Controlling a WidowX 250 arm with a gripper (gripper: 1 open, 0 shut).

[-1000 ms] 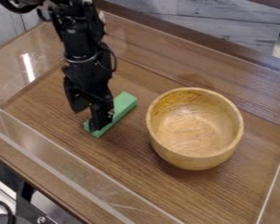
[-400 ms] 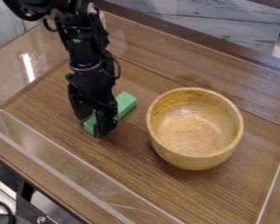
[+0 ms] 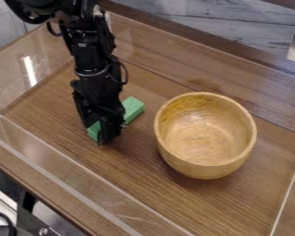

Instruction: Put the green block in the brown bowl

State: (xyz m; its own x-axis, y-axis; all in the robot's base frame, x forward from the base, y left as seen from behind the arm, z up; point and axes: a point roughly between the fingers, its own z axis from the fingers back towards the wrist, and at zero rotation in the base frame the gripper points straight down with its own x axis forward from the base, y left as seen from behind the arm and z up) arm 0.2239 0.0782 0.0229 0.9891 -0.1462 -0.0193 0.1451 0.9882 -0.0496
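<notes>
The green block (image 3: pixel 132 111) lies flat on the wooden table, left of the brown bowl (image 3: pixel 206 133). My black gripper (image 3: pixel 102 130) has come straight down over the block's near end, and its fingers stand on either side of that end, drawn in against it. The arm hides most of the block; only its far end and a near corner show. The bowl is upright with nothing in it.
A clear plastic wall (image 3: pixel 64 175) runs along the table's front and left edges. A grey wood-plank wall (image 3: pixel 236 37) lies behind the table. Bare wood lies between the block and the bowl.
The gripper has dropped lower over the block's near end and its fingers have drawn in on it. The block and bowl have not moved.
</notes>
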